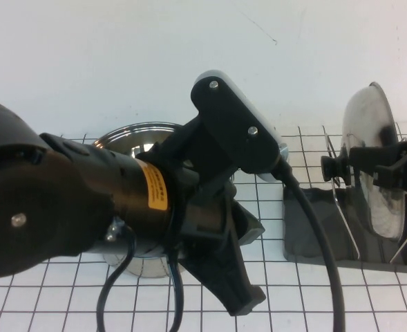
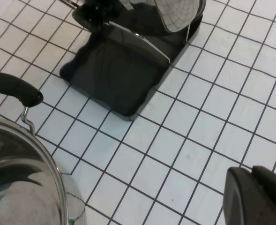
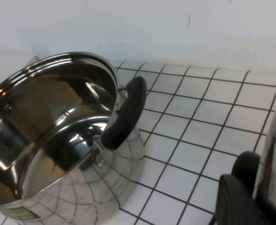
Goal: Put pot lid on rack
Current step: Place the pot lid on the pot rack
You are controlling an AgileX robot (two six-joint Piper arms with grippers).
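High view has the left arm filling the foreground, hiding most of the pot (image 1: 137,138); the left gripper (image 1: 241,277) hangs over the tiled table (image 1: 37,297), and whether it is open cannot be told. At the right edge, the pot lid (image 1: 372,159) stands upright between the wires of the rack (image 1: 314,228), the right gripper (image 1: 341,166) closed on its black knob (image 1: 329,168). Open tiles lie between pot and rack. Both wrist views show the pot's empty inside.

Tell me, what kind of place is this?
Probably a kitchen-style test bench: a gridded white table holds a pot and a rack where the lid stands, held by the right pincer; left pincer hovers.
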